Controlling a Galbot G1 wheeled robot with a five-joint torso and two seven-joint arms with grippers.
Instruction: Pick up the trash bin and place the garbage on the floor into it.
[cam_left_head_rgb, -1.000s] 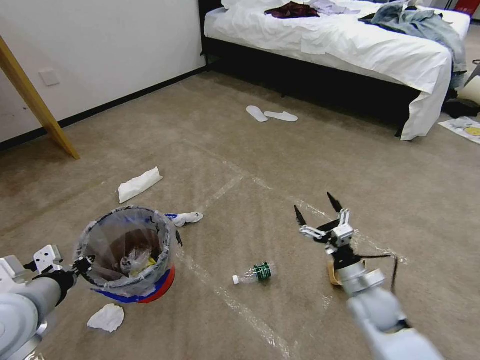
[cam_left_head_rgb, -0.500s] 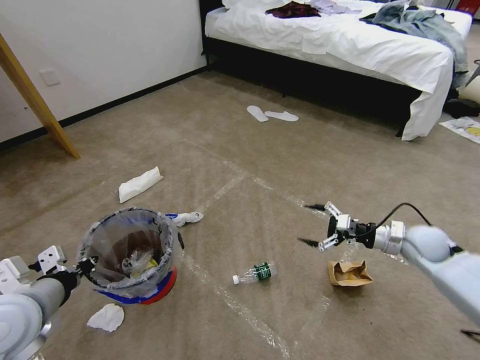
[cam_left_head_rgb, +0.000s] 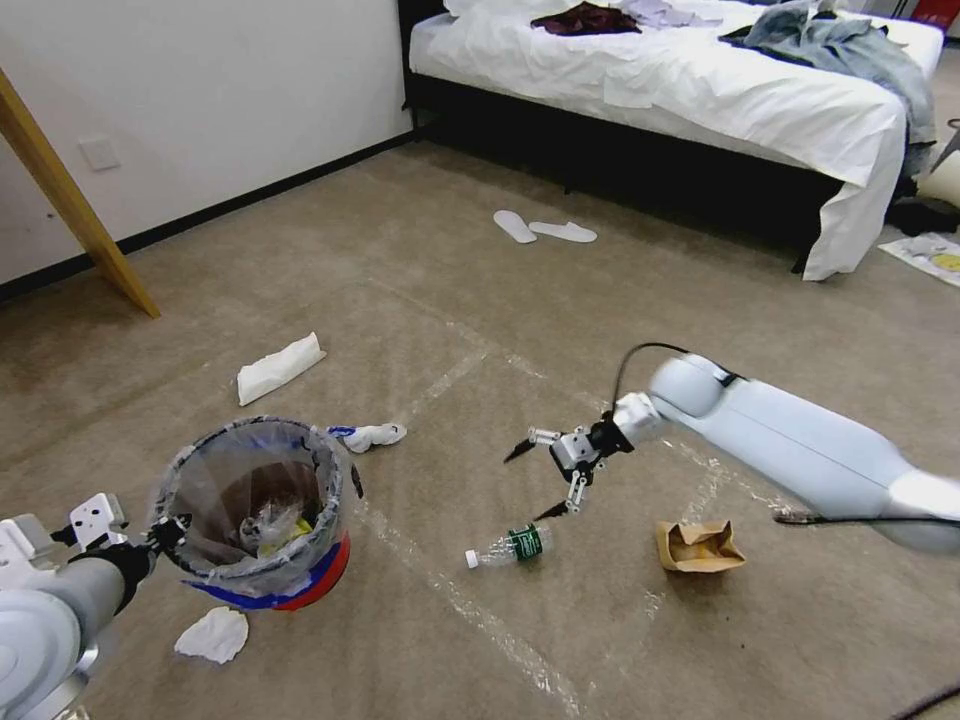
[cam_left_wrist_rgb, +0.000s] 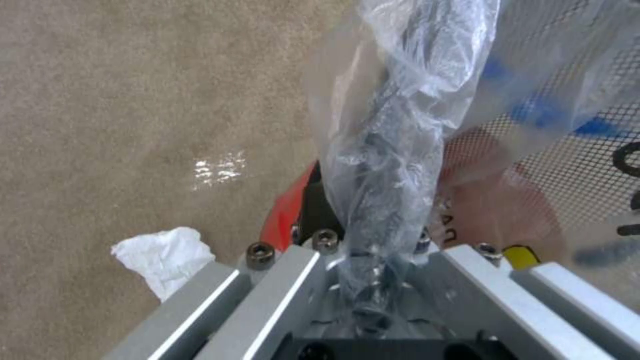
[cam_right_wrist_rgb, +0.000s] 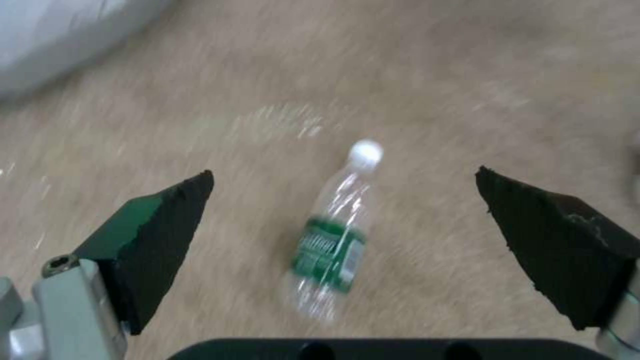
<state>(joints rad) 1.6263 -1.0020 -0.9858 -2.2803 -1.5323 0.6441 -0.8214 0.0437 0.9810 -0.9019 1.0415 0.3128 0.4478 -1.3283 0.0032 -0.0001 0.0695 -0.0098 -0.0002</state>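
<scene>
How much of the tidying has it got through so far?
Partly done. The left gripper holds the bin up by its rim, with some litter already inside. The right gripper, open, hangs over the bottle. On the floor remain the bottle, paper bag and tissues.

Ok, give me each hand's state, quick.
Left hand: shut on the trash bin rim.
Right hand: open, empty, above the bottle.
</scene>
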